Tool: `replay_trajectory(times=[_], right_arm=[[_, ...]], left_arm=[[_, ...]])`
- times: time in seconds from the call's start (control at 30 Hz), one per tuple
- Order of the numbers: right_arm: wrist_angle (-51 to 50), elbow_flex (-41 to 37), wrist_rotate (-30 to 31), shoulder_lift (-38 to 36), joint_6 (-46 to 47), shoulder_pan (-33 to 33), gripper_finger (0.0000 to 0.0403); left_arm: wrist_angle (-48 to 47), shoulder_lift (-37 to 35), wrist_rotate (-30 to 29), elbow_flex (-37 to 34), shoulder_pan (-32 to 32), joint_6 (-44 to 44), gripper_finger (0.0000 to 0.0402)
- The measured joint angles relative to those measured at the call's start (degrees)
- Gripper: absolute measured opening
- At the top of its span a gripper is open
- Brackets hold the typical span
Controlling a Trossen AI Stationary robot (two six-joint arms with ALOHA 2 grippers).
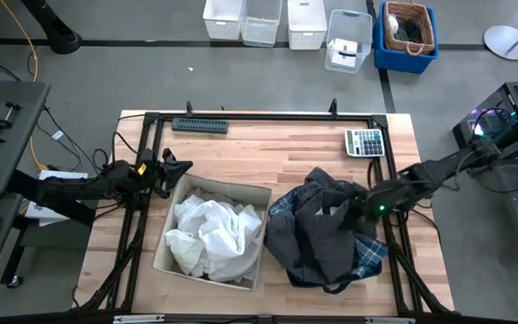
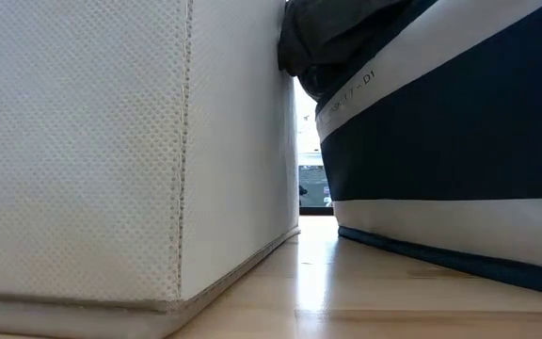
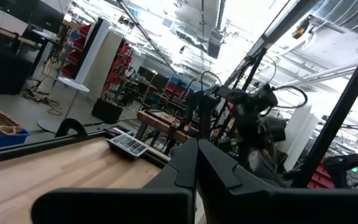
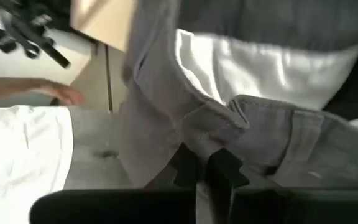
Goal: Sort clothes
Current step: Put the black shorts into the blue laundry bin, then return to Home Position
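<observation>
A dark grey garment (image 1: 317, 236) lies heaped over the navy bin (image 2: 459, 141), and part of it hangs over the bin's rim (image 2: 337, 38). A blue-and-white plaid shirt (image 1: 370, 254) shows under it. A white garment (image 1: 209, 236) fills the beige bin (image 1: 164, 241). No beige-tan garment shows. My right gripper (image 1: 358, 205) is down on the grey heap, shut on its cloth (image 4: 241, 118). My left gripper (image 1: 176, 169) hovers shut and empty at the beige bin's far left corner. My right gripper pinches a fold of the dark grey garment (image 4: 197, 146) between its two fingertips (image 4: 225, 168). It comes level and slanting down from the table's right side. The cloth lies slack on the heap in the navy bin; how many layers it has, I cannot tell.
A calculator (image 1: 364, 141) lies at the table's far right and a dark strip (image 1: 200, 125) at the far edge. A black frame (image 1: 259, 117) rims the table. White crates (image 1: 263, 20) and a blue box with a basket (image 1: 407, 31) stand on the floor beyond.
</observation>
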Motion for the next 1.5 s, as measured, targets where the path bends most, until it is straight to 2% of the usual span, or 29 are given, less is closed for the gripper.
replay_trajectory(times=[0.13,0.3,0.5,0.67,0.73,0.93,1.03,1.1,1.23,1.33,1.4,1.5], right_arm=[[-0.05,0.00,2.10,-3.66,-0.81,-0.04,0.0012],[-6.31,0.00,0.92,-3.91,6.29,-0.04,0.0029],[-7.47,0.00,-5.18,-3.64,7.91,0.04,0.0095],[-8.42,0.00,-16.98,-3.77,10.91,0.04,0.0155],[-9.74,0.00,-19.80,-3.75,11.14,0.07,0.0169],[-12.03,0.00,-19.83,-3.75,10.71,0.07,0.0176],[-8.81,0.00,-17.46,-3.75,8.87,0.07,0.0177],[-4.17,0.00,-13.07,-3.98,5.98,0.07,0.0177],[5.58,0.00,1.56,-4.17,-2.24,-1.06,0.0177],[8.48,0.00,12.26,-4.23,-7.98,-3.68,0.0177],[9.22,0.00,14.88,-4.67,-13.29,-6.41,0.0175],[10.08,0.00,14.71,-5.79,-21.09,-11.33,0.0160]], left_arm=[[-0.01,0.00,0.00,0.00,0.00,-0.01,0.0000],[-0.02,0.00,0.00,0.00,0.00,-0.02,0.0000],[-0.04,0.00,0.00,0.04,0.00,-0.02,0.0000],[-0.04,0.00,0.00,0.04,0.02,-0.04,0.0000],[-0.04,0.00,0.00,0.04,0.02,-0.02,0.0000],[-0.06,0.00,0.00,0.04,0.02,-0.04,0.0000],[-0.04,0.00,0.00,0.04,0.02,-0.02,0.0000],[-0.04,0.00,0.00,0.04,0.02,-0.04,0.0000],[-0.05,0.00,0.00,0.04,0.02,-0.03,0.0000],[-0.05,0.00,0.00,0.04,0.02,-0.03,0.0000],[-0.04,0.00,0.00,0.04,0.02,-0.04,0.0000],[-0.04,0.00,0.00,0.04,0.02,-0.04,0.0000]])
